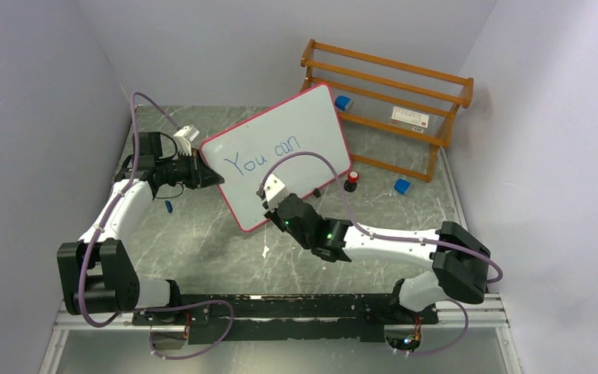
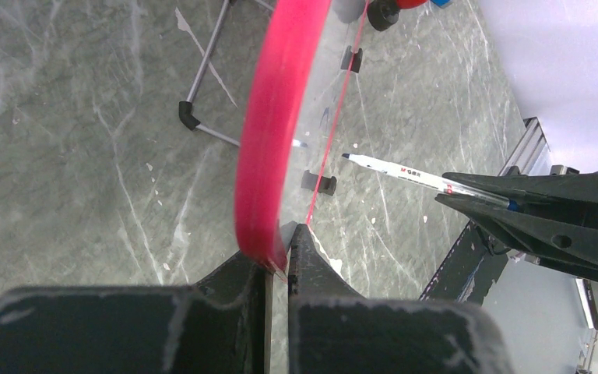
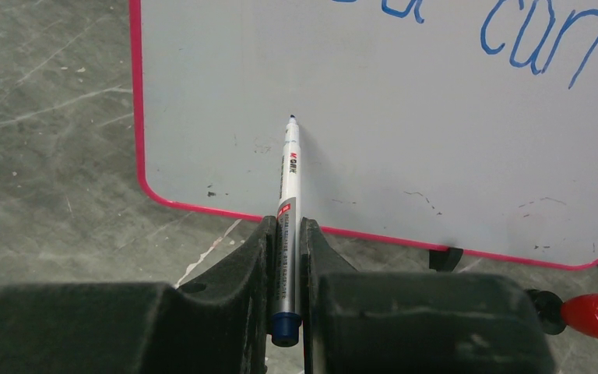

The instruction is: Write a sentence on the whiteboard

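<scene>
Sentence point(image 3: 541, 39) cropped by top edge in the right wrist view; in the left wrist view, whiteboard point(image 2: 269, 140) edge-on, frame blurred, face unreadable.

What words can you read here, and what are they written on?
"You can": blue handwriting on the whiteboard.
"M...": red print on the marker held in the right claw; after the M comes a G, and the rest is too blurred to read.
Label on the wooden rack: too small to read.
Round white sticker on the red knob: too blurred to read.
</scene>
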Controlling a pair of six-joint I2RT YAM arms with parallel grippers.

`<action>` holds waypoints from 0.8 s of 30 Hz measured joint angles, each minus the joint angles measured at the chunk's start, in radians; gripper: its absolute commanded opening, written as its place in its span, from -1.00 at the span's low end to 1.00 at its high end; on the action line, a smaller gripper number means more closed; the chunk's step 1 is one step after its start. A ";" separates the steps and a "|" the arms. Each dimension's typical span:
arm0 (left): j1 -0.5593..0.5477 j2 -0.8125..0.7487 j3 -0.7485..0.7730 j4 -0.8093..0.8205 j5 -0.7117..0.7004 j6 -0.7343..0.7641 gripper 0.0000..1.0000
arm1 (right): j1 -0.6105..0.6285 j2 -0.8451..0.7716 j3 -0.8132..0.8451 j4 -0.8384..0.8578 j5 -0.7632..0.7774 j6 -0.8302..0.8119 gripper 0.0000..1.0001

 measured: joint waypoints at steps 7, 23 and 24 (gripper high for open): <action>0.000 0.000 0.000 0.000 0.000 0.000 -0.90 | 0.001 0.025 0.006 0.001 0.015 -0.007 -1.00; 0.000 0.000 0.000 0.001 0.000 0.000 -0.90 | 0.004 0.074 0.031 0.008 0.047 -0.015 -1.00; 0.000 0.000 0.000 0.001 0.000 0.000 -0.90 | 0.004 0.075 0.033 0.009 0.047 -0.015 -1.00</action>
